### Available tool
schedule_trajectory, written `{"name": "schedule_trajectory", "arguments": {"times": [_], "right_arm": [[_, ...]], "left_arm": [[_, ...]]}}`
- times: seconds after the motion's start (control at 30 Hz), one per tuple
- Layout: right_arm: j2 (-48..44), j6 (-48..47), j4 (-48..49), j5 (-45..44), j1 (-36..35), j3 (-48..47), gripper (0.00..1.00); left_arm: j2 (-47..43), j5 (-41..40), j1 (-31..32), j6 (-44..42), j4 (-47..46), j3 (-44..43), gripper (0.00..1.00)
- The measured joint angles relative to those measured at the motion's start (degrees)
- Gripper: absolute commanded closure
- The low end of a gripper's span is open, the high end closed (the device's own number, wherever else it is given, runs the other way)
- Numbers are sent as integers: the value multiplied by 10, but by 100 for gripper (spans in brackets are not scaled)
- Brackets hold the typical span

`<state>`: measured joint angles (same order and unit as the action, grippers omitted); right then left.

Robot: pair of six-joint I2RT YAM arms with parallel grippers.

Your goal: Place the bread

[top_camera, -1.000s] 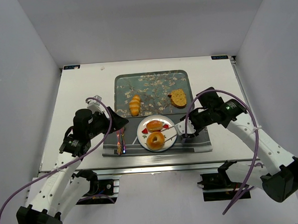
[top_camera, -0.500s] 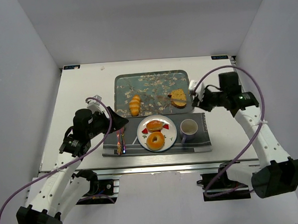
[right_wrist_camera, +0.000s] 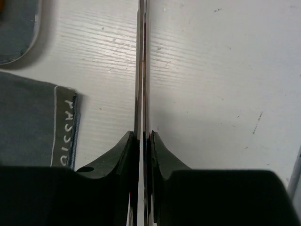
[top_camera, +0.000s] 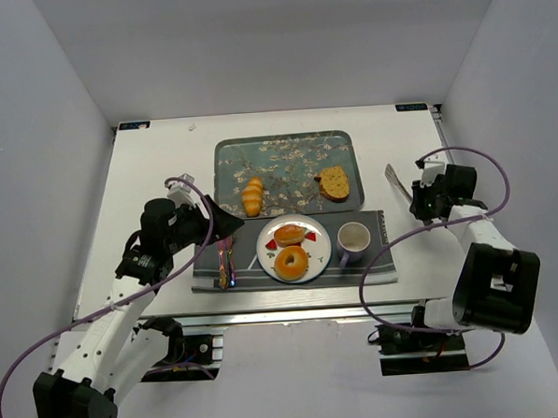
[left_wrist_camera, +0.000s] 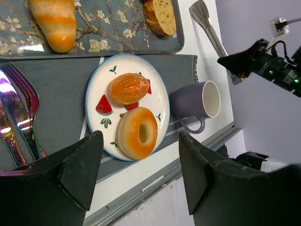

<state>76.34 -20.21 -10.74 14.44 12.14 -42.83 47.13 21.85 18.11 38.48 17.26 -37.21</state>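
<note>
A striped bread roll (top_camera: 252, 195) and a seeded bread slice (top_camera: 333, 183) lie on the floral tray (top_camera: 281, 153). A glazed bun (top_camera: 290, 234) and a ring doughnut (top_camera: 291, 262) lie on the white plate (top_camera: 320, 260). My right gripper (top_camera: 417, 203) is shut on metal tongs (top_camera: 395, 178) over bare table right of the tray; in the right wrist view the tongs (right_wrist_camera: 142, 70) run straight out from the gripper (right_wrist_camera: 142, 141). My left gripper (top_camera: 226, 227) is open and empty over the mat's left part; its wrist view shows the gripper (left_wrist_camera: 141, 179) near the doughnut (left_wrist_camera: 138, 133) and bun (left_wrist_camera: 128, 88).
A purple mug (top_camera: 353, 240) stands on the grey placemat (top_camera: 376, 265) right of the plate. Iridescent cutlery (top_camera: 226, 260) lies on the mat left of the plate. The table's front edge is just below the mat.
My right arm has swung from over the plate and mug to the right of the tray, carrying the tongs. The left arm has barely moved.
</note>
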Motion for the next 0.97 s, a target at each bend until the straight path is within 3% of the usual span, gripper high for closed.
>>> {"name": "schedule_trajectory", "arguments": {"times": [0.1,0.13,0.2,0.23,0.33,0.5,0.6,0.63,0.97], "right_arm": [[40,31,43,-19,-1,4,100],[51,36,56,-23,-1,4,82],[70,41,75,-23,0,4,67],[81,42,78,-23,0,4,55],[119,37,73,-22,2,4,39],[138,23,57,-7,11,-12,33],[136,13,30,1,21,-21,20],[133,6,18,4,25,-26,11],[19,-24,-90,33,31,-179,10]], "left_arm": [[9,2,0,1,-8,0,26],[11,3,0,2,-11,0,26],[14,3,0,2,-14,0,26],[15,3,0,3,-15,0,26],[15,4,0,4,-18,0,26],[15,5,0,4,-18,0,26],[13,4,0,4,-18,0,26],[11,4,0,4,-18,0,26],[-5,3,0,4,-8,0,26]]}}
